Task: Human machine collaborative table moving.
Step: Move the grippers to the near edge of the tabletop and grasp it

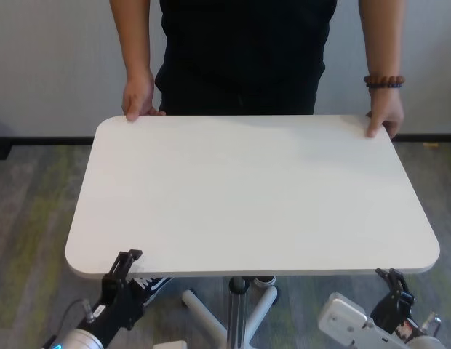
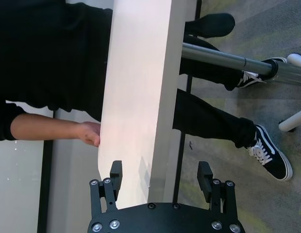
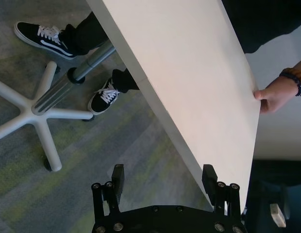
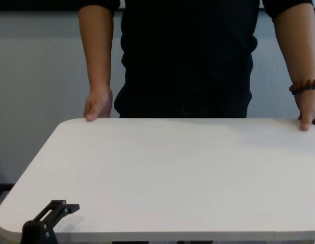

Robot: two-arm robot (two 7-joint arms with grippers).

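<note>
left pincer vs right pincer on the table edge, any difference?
Left pincer has its upper finger over the table top, the edge between its fingers in its wrist view. Right pincer sits at the near right corner, lower, with the edge by one finger only. Both are open, neither clamped.

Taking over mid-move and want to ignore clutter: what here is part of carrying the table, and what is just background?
In the job:
- table
- person, holding the far corners
- left hand, open, fingers either side of the near edge
- right hand, open at the near right corner

Just there:
- carpet
- wall
</note>
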